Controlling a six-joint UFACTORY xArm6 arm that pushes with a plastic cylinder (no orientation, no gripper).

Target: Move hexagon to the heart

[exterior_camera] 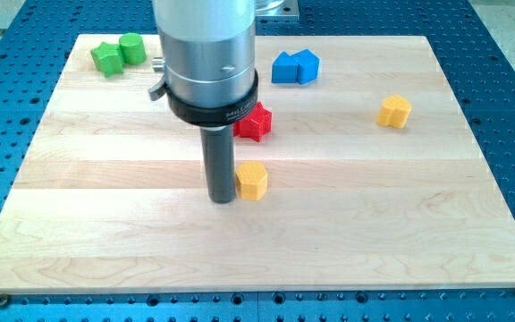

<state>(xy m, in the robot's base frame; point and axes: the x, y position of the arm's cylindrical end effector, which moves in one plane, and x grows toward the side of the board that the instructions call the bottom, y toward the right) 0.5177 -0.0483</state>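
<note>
Rod tip (223, 200) touched yellow hexagon (252, 181) mid-desk (347, 224), on its left, apparently to shove it toward right-edge yellow heart (394, 112); no claw fitted.

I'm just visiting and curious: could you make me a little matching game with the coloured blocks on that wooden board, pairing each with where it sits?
Things:
1. yellow hexagon
2. yellow heart
3. green blocks
4. blue blocks

Places:
A. top left corner of the board
B. far on the view's right, alone
C. just right of my tip
D. near the top edge, right of the arm

Pairs: 1-C, 2-B, 3-A, 4-D
</note>
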